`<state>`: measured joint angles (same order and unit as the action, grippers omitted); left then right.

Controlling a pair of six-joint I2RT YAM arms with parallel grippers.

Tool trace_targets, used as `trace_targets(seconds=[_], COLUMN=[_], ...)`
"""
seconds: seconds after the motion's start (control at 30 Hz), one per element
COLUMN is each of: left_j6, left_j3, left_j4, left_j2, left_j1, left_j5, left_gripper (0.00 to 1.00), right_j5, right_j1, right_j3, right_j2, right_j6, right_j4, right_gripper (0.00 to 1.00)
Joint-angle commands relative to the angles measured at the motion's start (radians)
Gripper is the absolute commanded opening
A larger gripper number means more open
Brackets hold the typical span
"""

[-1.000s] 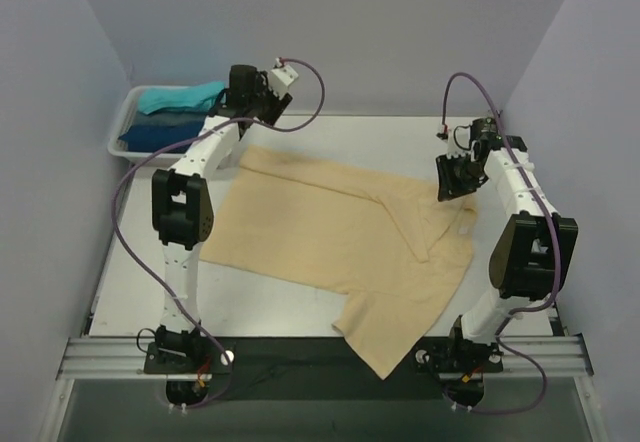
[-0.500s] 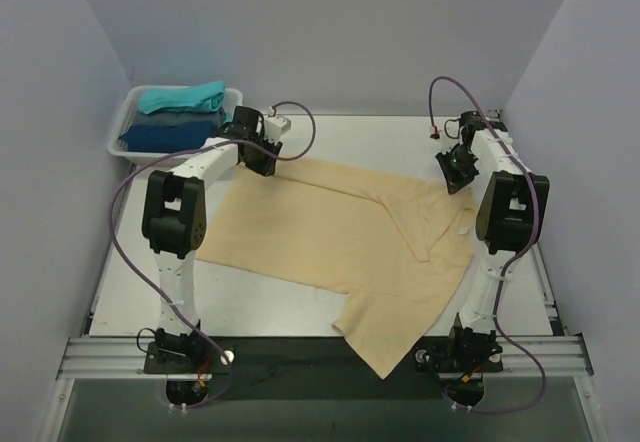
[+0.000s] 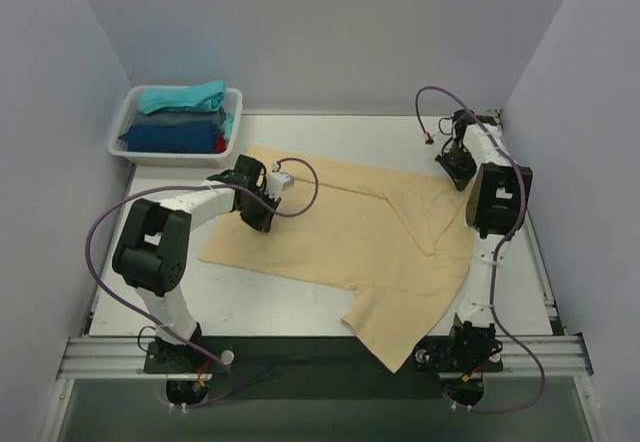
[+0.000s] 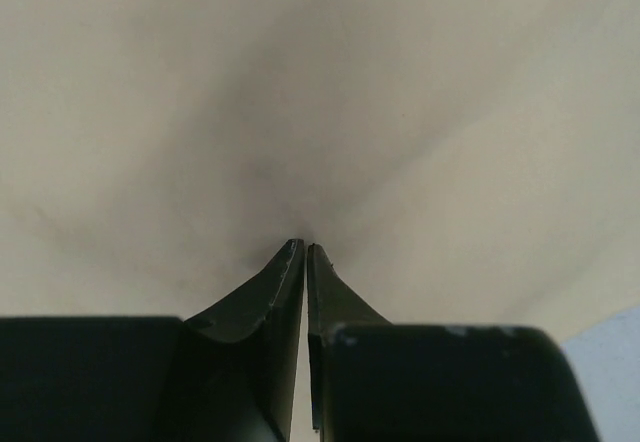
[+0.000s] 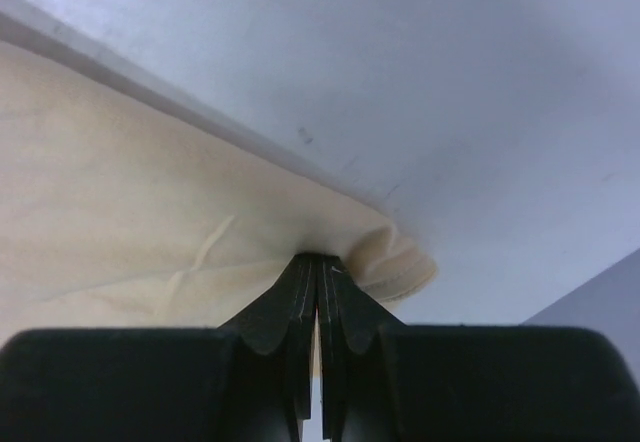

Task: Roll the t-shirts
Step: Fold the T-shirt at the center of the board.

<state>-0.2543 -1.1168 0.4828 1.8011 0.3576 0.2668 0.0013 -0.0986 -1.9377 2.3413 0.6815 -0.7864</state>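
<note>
Tan t-shirt: one, spread out. Left gripper clenched on its left half, right gripper on its far-right corner. One basket beyond its far-left edge.

The tan t-shirt is soft, matt cloth, smooth except for shallow puckers just ahead of the tips of the left gripper, whose dark fingers look like hard plastic with a dull sheen. The right gripper has the same dark, matt finish. The cloth edge pinched at its tips bunches into a limp fold, and beyond that lies the table, pale, smooth, faintly scuffed and slightly glossy.
</note>
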Motion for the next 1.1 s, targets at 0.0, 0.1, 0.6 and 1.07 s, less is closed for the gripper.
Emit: trace_targets(seconds=[0.0, 0.1, 0.6, 1.07], left_j6=[-0.007, 0.009, 0.043, -0.023], left_j3=[0.064, 0.089, -0.417, -0.739], left_j4=[-0.036, -0.042, -0.024, -0.139], left_j2=[-0.065, -0.080, 0.050, 0.402], left_j1=[0.059, 0.093, -0.092, -0.088], left_j5=[0.012, 0.018, -0.078, -0.326], left_gripper=[0.16, 0.16, 0.53, 0.57], right_j5=[0.088, 0.094, -0.090, -0.155], right_j1=[-0.007, -0.007, 0.037, 0.082], right_j3=[-0.183, -0.275, -0.166, -0.023], right_j2=[0.107, 0.168, -0.144, -0.261], right_j6=[0.079, 0.127, -0.118, -0.309], right_j4=[-0.017, 0.001, 0.141, 0.033], right_gripper=[0.01, 0.00, 0.55, 0.55])
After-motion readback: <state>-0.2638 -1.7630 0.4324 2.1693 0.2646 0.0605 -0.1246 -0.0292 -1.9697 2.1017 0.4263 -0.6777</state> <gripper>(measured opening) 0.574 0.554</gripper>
